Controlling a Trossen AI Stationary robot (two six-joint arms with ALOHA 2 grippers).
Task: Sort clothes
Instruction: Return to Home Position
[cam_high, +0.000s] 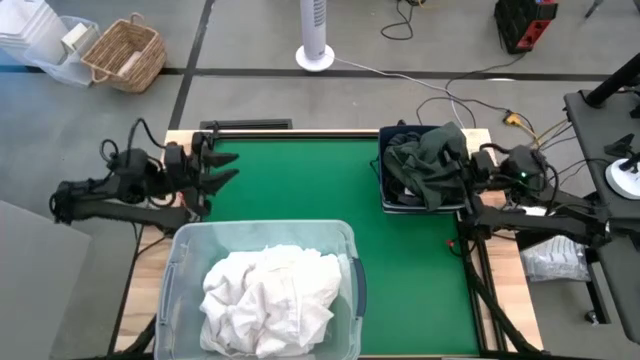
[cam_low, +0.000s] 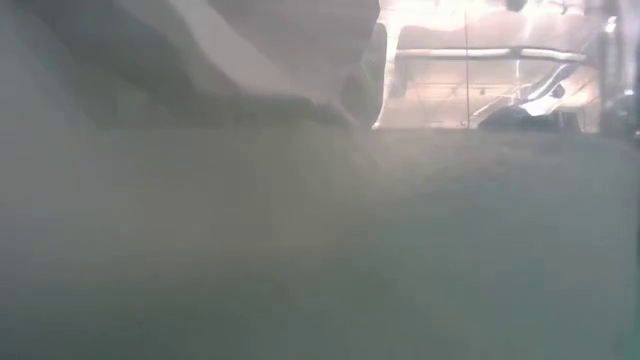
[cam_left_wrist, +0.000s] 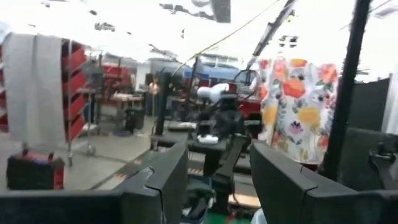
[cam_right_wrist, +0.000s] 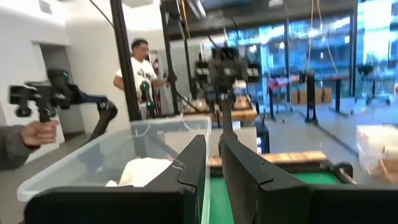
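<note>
Left gripper (cam_high: 222, 170), mid-left, gapes partway, empty; right gripper (cam_high: 470, 165), mid-right, barely parted, risks snagging dark olive fabric garments (cam_high: 425, 160) overflowing the dark blue rectangular bin (cam_high: 381, 195)

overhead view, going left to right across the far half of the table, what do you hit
left end effector → bare green mat → dark blue bin holding dark clothes → right end effector

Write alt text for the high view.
From above: a green table holds a clear tub of white clothes at bottom centre and a dark blue bin of dark clothes at upper right. The left claw, open, and right claw sit at opposite table edges.
</note>
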